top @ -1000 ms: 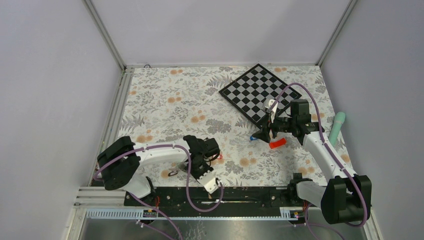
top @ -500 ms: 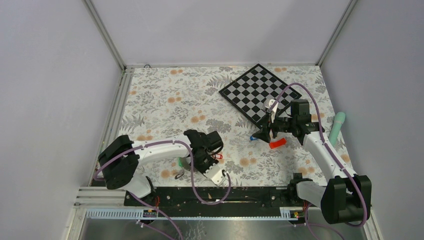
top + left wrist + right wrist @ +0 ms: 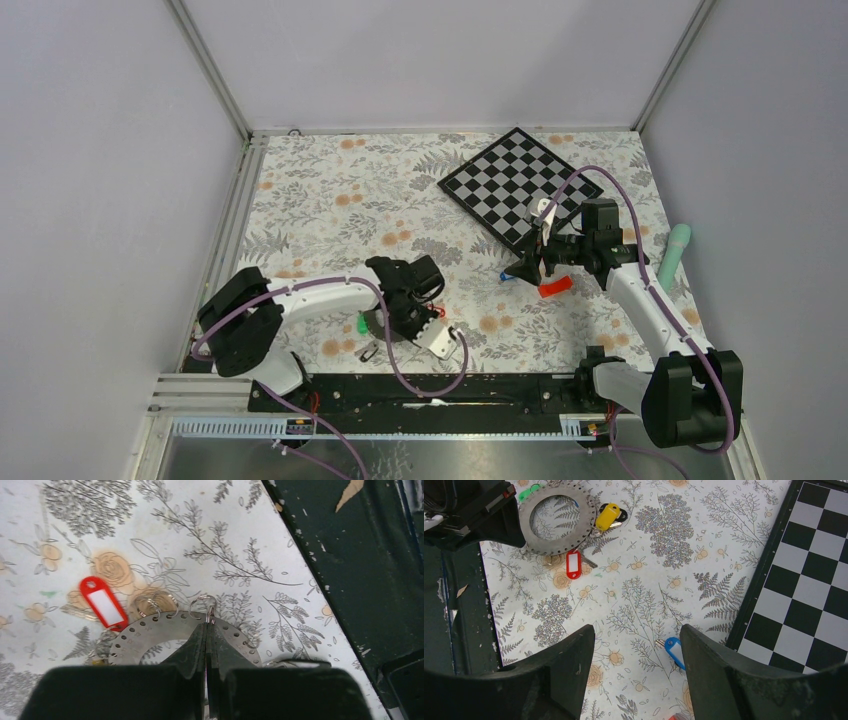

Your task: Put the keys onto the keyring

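Holding the keyring [image 3: 131, 640] by its near rim with the left gripper [image 3: 206, 630], fingers pressed together on the metal, low over the cloth [image 3: 664, 530] near the left base. Judged already threaded through a rim hole: red key [image 3: 102, 602] on its small loop. Bunched against the ring's far side: yellow key [image 3: 607, 516], black tag [image 3: 622, 515] under it, green key [image 3: 527, 492]; attached or merely touching, cannot tell. Not yet on: blue key [image 3: 674, 651], flat on the cloth just beside the chessboard [image 3: 814, 565], well apart from the ring.

Hovering above that blue key with the right gripper [image 3: 636, 640], fingers wide apart, nothing between them. For a clean pick: come straight down with one finger on each long side of the tag, close on the plastic rather than the thin metal, and keep clear of the board's edge. Then carry it across and present its loop to a free hole, keeping the ring steady and tilted up enough to expose the rim.

Worth minding:
- Red block [image 3: 555, 287] just beside the right fingers, easy to nudge on the descent.
- Teal cylinder [image 3: 677, 255] at the far right, out of the way.
- Dark rail [image 3: 350, 555] close beside the ring, leaving little room for the left wrist.
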`<state>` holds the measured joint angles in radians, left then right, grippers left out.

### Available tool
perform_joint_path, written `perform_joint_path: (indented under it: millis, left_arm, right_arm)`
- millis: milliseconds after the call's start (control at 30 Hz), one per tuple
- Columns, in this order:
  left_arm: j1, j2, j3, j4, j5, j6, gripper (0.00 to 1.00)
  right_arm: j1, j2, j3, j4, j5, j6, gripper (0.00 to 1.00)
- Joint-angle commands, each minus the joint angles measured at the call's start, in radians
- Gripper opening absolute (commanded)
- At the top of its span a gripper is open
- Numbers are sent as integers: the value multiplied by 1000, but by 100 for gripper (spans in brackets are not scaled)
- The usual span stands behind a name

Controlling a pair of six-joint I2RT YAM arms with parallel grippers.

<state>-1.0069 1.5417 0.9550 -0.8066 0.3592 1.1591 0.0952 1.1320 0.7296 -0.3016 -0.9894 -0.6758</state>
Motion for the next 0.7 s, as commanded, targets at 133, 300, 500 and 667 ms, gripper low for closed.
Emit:
perform_joint_path:
  millis: [133,300,500,667]
  left_arm:
    - [-7,-31,-54,16,36,9,3]
    - [-12,-35,-65,12,31,7,8]
    - [-12,-34,-62,-7,25,20,15]
    - [-14,-23,-57,-8,13,21,19]
  right_arm:
    - [-7,-1,-1,22,-32,2,71]
    - [-9,-2,-1,22,-31,2,71]
    - [-10,0,-1,22,-31,2,71]
    - [-11,-1,-2,22,-31,2,71]
